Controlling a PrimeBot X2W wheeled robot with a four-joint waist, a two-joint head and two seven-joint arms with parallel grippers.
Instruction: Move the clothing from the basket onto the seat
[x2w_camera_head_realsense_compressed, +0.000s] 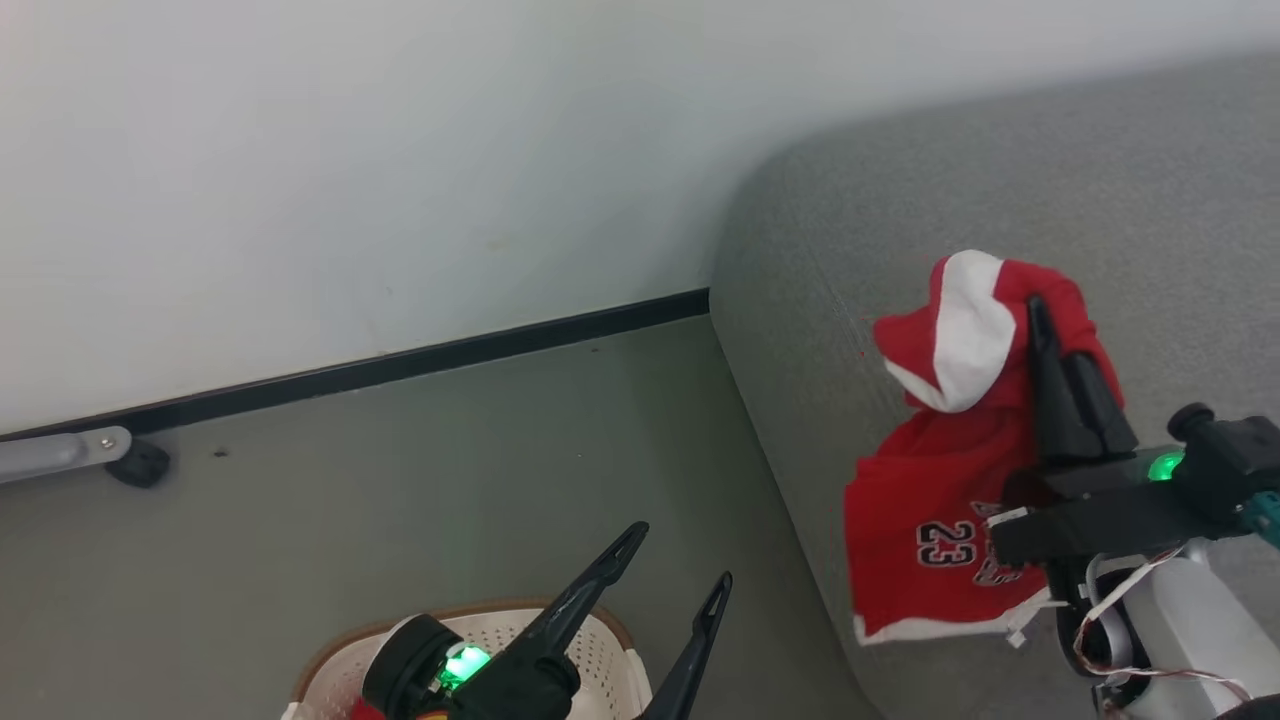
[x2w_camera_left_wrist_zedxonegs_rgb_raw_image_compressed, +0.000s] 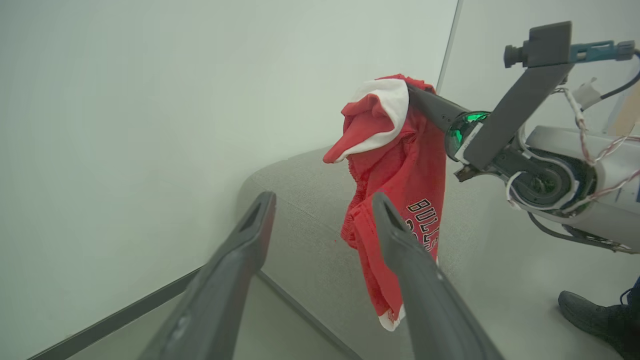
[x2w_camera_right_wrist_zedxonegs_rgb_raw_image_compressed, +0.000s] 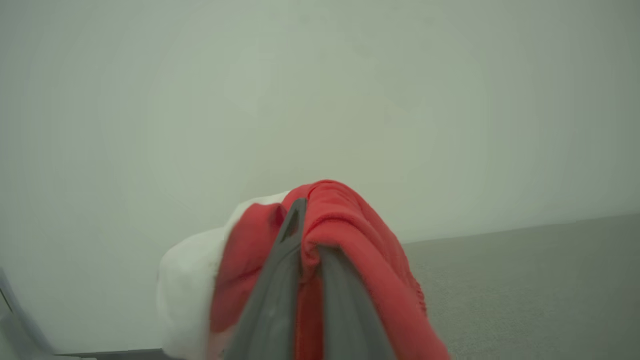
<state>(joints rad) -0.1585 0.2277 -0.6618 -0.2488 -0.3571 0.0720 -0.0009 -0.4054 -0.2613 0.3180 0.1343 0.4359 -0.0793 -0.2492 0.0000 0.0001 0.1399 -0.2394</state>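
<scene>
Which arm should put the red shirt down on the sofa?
The right arm. The right fingers are shut on the red shirt, which hangs just by the grey sofa. The left fingers are open and empty, back near the basket.

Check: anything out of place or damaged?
Nothing damaged or spilled. The red garment hangs bunched over the shut right gripper above the seat, not yet laid down. A person's shoe shows beyond that arm.
</scene>
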